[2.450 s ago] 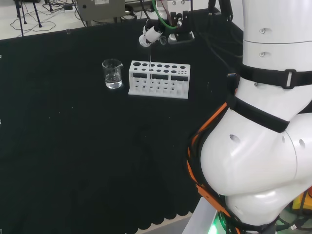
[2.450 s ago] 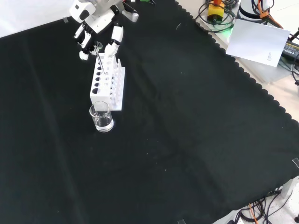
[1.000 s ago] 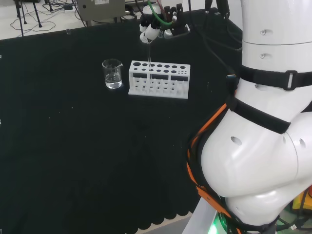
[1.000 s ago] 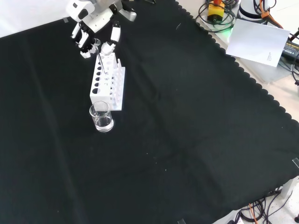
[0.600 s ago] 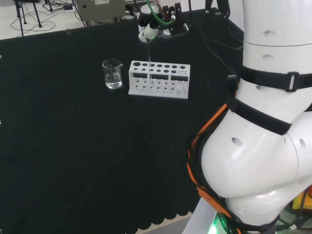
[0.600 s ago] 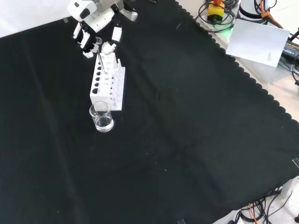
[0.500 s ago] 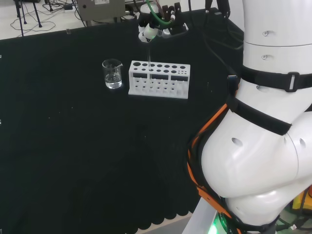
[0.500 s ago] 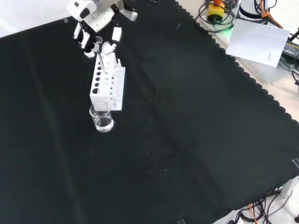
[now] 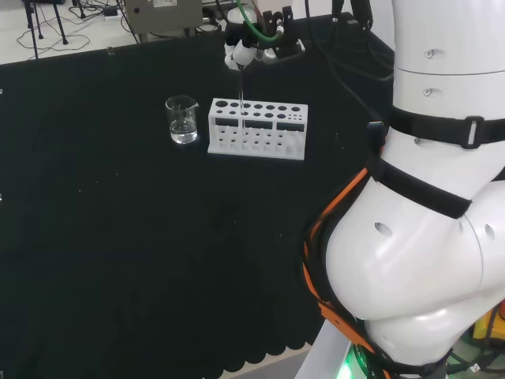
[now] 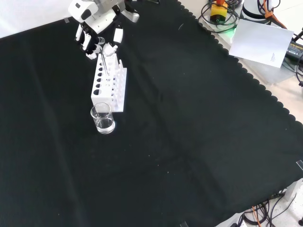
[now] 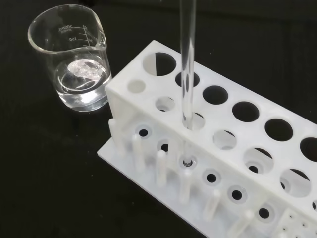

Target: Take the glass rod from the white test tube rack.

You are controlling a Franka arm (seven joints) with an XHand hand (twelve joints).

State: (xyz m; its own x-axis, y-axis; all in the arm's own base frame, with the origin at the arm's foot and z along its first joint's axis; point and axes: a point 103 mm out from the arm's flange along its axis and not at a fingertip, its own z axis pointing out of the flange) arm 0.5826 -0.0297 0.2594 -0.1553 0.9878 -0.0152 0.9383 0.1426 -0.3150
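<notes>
One glass rod (image 11: 187, 74) pinched at its top by curled fingers (image 10: 110, 48), hanging straight below them, lower end down a hole of the white test tube rack (image 10: 110, 85). Mid-extraction, probably; next, lift straight up until clear.

Clearly a robotics lab set up for chemistry handling. Bench (image 10: 199, 142) draped in black cloth, carrying a white test tube rack (image 9: 257, 129), a graduated glass beaker (image 11: 74, 59) with clear liquid and a glass rod (image 11: 186, 64). Around the edges, loose cables (image 10: 222, 14), tripod legs (image 9: 43, 24) and grey equipment (image 9: 162, 14).
</notes>
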